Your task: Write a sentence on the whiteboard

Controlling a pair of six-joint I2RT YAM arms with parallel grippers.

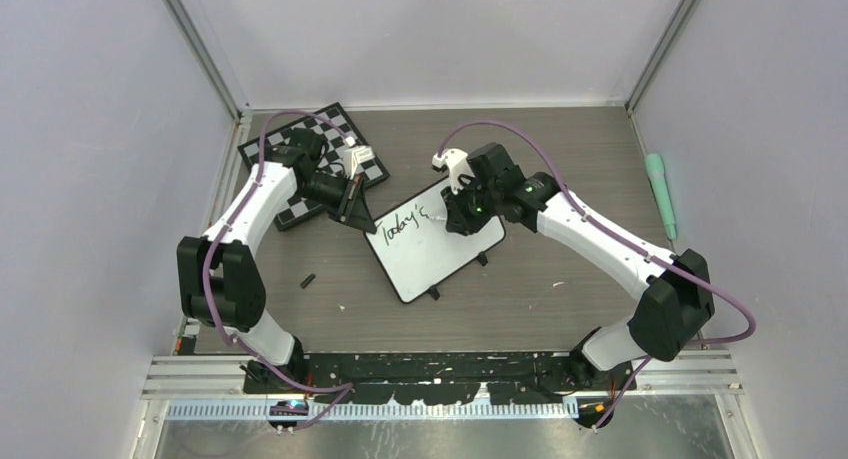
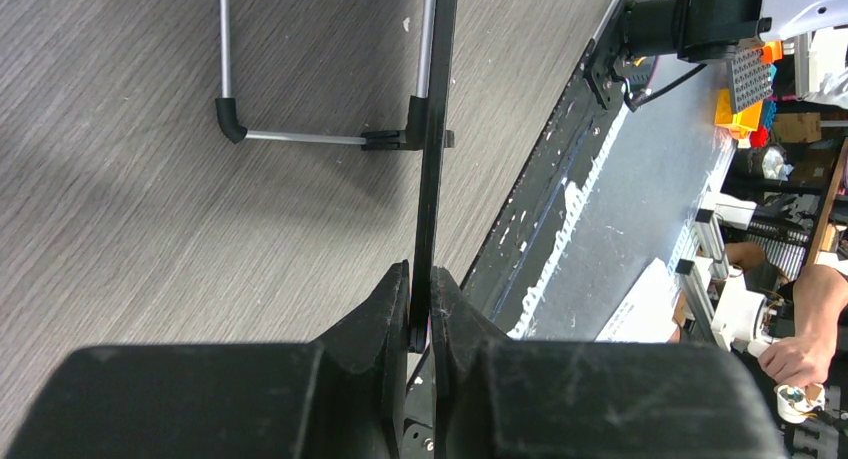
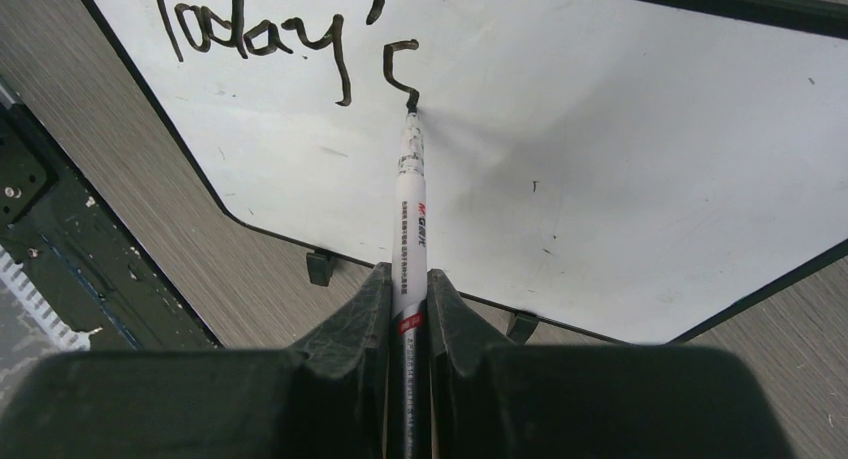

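The whiteboard [image 1: 440,249] lies tilted in the middle of the table, white with a thin black frame. It also shows in the right wrist view [image 3: 620,139]. Black marker writing [image 3: 270,34] on it reads "Today's"; in the top view the writing [image 1: 407,220] sits at the board's far left part. My left gripper [image 1: 352,211] is shut on the board's left corner edge [image 2: 428,209], seen edge-on in the left wrist view. My right gripper [image 3: 408,279] is shut on a white marker [image 3: 411,209], whose tip touches the board at the end of the "s".
A checkered chessboard [image 1: 318,164] lies at the back left, under the left arm. A teal pen-like tool [image 1: 660,194] lies by the right wall. A small black piece [image 1: 308,279] lies on the table left of the board. A black rail [image 1: 450,364] runs along the near edge.
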